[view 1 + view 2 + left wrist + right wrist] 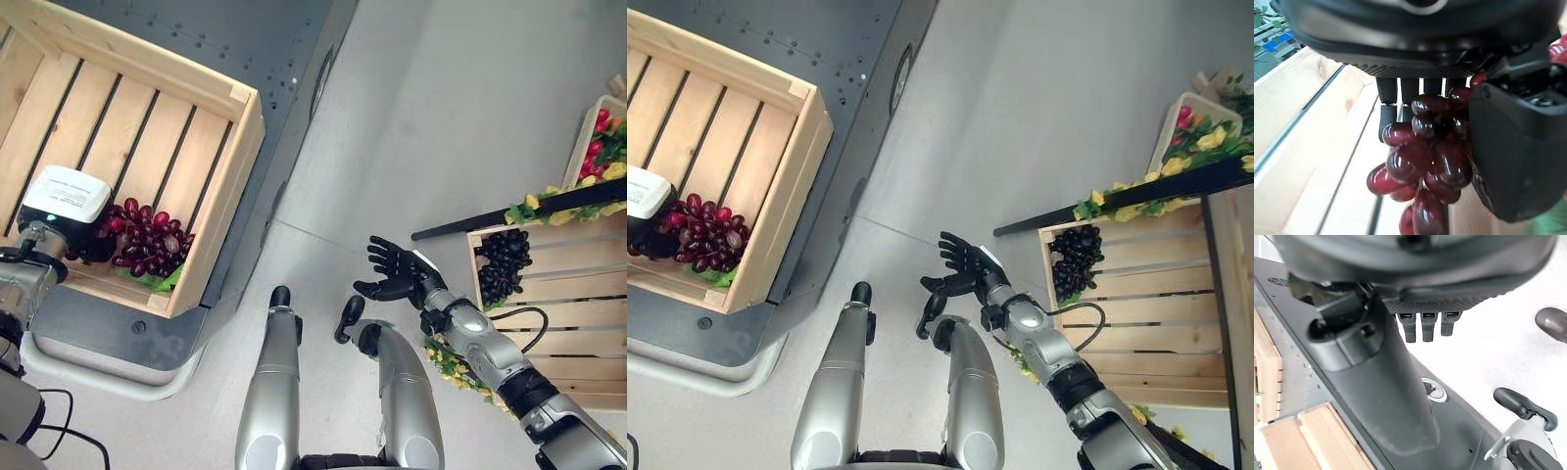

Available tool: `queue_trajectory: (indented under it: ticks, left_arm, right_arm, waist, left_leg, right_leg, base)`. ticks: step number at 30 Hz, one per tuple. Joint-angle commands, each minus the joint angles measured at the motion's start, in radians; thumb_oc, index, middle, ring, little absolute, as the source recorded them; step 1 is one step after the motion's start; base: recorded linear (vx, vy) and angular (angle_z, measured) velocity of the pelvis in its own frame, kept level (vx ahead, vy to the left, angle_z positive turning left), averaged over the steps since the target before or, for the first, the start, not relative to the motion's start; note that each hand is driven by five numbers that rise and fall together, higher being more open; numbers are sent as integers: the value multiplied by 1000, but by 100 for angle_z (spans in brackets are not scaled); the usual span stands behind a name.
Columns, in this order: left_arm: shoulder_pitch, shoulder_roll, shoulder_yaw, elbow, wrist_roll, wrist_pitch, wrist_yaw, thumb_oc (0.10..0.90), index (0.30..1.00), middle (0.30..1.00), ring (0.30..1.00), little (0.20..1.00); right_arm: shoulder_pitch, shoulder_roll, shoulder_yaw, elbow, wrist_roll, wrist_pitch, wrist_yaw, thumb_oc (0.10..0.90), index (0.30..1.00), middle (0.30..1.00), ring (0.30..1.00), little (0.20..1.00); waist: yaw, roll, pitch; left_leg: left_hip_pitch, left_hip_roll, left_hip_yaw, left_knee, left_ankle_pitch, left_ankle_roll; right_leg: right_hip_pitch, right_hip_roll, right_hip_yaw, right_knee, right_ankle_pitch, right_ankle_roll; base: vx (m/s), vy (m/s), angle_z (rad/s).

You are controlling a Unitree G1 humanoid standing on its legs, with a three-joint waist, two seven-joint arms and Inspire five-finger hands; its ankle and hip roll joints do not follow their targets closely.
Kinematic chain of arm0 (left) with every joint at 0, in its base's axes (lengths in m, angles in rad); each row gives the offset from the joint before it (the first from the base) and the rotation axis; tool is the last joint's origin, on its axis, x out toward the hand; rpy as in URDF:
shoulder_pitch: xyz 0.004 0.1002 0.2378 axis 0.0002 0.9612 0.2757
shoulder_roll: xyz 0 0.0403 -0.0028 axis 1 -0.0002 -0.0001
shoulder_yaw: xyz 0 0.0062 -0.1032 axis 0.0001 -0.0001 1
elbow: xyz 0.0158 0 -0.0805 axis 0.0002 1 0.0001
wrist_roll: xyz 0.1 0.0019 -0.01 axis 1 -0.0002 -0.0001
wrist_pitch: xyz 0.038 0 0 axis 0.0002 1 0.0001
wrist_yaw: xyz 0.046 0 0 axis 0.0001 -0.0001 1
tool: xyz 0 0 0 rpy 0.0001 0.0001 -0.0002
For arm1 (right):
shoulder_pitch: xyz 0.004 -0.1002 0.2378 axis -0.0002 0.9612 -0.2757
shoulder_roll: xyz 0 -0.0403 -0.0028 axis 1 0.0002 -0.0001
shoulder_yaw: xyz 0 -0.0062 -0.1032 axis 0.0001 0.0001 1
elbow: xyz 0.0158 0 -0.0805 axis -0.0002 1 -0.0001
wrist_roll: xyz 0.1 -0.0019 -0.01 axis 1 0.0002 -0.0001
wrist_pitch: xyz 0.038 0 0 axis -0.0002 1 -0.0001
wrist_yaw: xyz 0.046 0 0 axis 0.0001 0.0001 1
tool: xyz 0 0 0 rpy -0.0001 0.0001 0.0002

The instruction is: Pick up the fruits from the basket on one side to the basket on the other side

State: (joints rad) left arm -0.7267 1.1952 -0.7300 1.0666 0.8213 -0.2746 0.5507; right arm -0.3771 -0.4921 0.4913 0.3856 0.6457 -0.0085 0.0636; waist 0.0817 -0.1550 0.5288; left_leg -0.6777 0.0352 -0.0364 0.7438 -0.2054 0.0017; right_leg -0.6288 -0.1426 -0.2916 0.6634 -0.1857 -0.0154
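While the left robot hand (1508, 147) grips one red grape bunch (1425, 166), the right robot hand (392, 274) hangs open—one dark bunch (503, 262) remains.

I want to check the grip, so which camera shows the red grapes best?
The left wrist view: the red grapes sit close up between the left hand thumb and fingers. Both eye views show them small, in the left wooden crate.

A wooden crate (220, 211) sits at upper left of the frame with a grape bunch (147, 238) inside; at right, a second crate (568, 294) holds more grapes (503, 262).
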Motion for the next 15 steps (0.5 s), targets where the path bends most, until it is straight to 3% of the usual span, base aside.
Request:
queue_trajectory:
  ticks: [1, 12, 15]
  left_arm:
    - [1, 55, 118, -83, 20, -19, 132, 400, 300, 300, 300, 300]
    - [163, 111, 293, -199, 6, -36, 188, 400, 300, 300, 300, 300]
    - [211, 128, 343, -235, 8, -41, 224, 400, 300, 300, 300, 300]
  right_arm:
    - [41, -38, -83, -100, 54, -63, -9, 800, 900, 900, 900, 900]
    - [80, -51, -119, -97, 51, -33, 1, 800, 900, 900, 900, 900]
    - [109, -48, -120, -99, 54, -39, -5, 800, 900, 900, 900, 900]
  waist:
    - [19, 81, -9]
    - [11, 147, -11]
    - [11, 160, -39]
  left_leg:
    - [163, -62, 75, -155, -15, 86]
    - [386, -78, 108, -228, -17, 96]
    - [438, -86, 108, -276, -11, 94]
  right_leg:
    - [176, 9, -2, 6, -71, -9]
    - [375, -13, 19, -94, -41, 13]
    - [422, -9, 27, -146, -25, 27]
  base:
    - [9, -11, -14]
    - [21, -6, -14]
    - [54, -46, -7]
